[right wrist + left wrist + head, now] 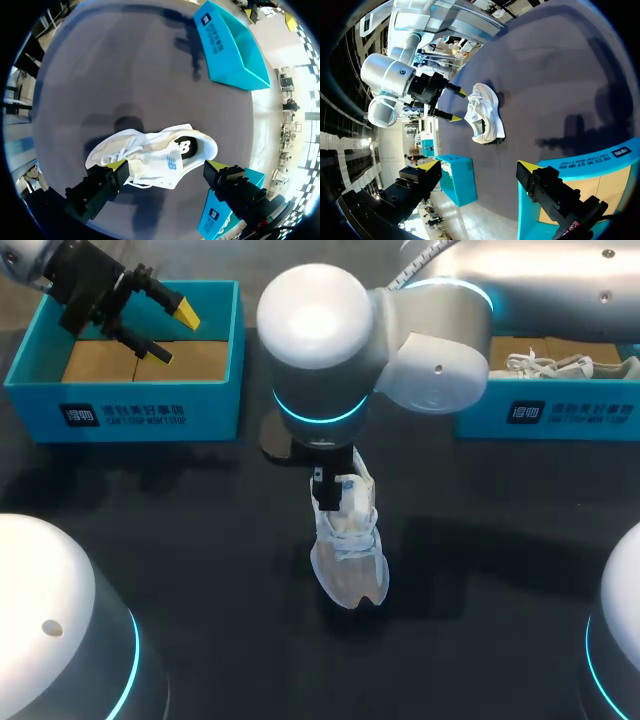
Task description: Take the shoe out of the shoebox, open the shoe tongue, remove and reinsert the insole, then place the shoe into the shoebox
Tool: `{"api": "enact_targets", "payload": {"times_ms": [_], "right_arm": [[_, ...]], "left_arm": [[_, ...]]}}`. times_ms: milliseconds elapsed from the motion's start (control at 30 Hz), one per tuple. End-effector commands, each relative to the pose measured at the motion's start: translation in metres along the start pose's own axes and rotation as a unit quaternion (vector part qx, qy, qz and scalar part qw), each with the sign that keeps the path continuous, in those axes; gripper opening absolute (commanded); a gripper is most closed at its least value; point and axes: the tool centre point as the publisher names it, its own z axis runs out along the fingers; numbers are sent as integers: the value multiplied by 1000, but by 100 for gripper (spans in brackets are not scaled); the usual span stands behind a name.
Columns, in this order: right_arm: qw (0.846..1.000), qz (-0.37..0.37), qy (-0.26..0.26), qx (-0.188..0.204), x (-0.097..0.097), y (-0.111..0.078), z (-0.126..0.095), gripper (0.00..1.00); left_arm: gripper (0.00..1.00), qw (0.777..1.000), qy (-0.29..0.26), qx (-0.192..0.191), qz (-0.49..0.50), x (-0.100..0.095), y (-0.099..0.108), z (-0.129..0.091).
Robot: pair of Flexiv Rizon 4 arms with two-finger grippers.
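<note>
1. I count two shoes. One white shoe [348, 555] rests on the dark table [200, 540], outside both boxes and roughly midway between them, with its toe pointing toward my side.
2. The second shoe [560, 365], also white, lies inside the right shoebox [560, 415].
3. There are two blue shoeboxes: that right one, and the left shoebox [125, 410], whose brown floor shows.
4. My right gripper [167, 167] hangs over the shoe on the table with its two fingers spread wide. One yellow tip is by the forefoot and the other by the heel. From the left wrist view both tips look clear of the shoe, so it grips nothing.
5. My left gripper [172, 333] hovers over the left shoebox, its two fingers apart and holding nothing.
</note>
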Motion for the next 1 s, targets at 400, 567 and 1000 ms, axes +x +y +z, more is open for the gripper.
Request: {"api": "enact_targets", "payload": {"times_ms": [400,567,1000], "right_arm": [[1000,10,7,4,0,-4,-1,100],[1000,10,7,4,0,-4,-1,100],[1000,-19,-4,-17,-26,-8,-3,100]], "left_arm": [[100,1000,1,1,1,0,0,-1],[100,1000,1,1,1,0,0,-1],[100,1000,1,1,1,0,0,-1]]}}
